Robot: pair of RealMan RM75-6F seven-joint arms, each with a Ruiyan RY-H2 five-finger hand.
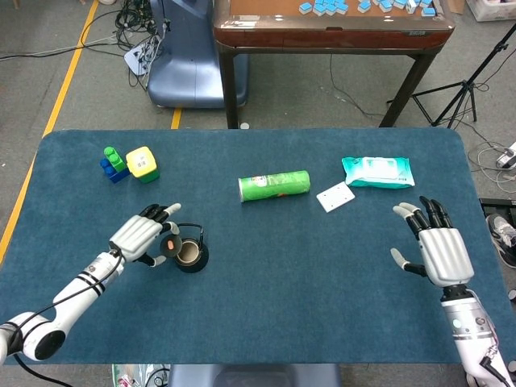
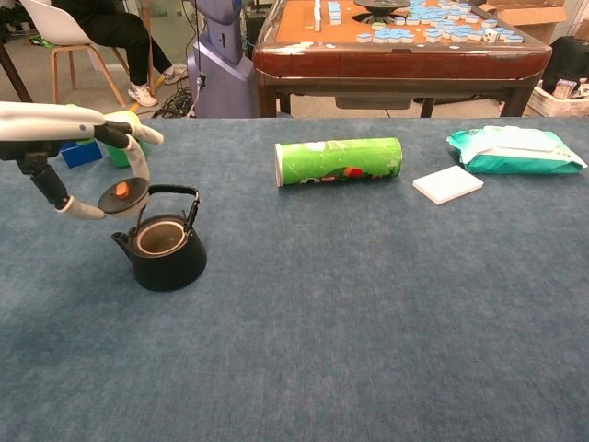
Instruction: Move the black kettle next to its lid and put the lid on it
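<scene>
Left hand [image 2: 64, 147] pinches lid [image 2: 123, 194] beside kettle [image 2: 166, 250]; centre it over the mouth, lower level, clearing the handle.

Right hand [image 1: 431, 246] outside the chest view; left hand [image 2: 83, 161] cropped there.
</scene>
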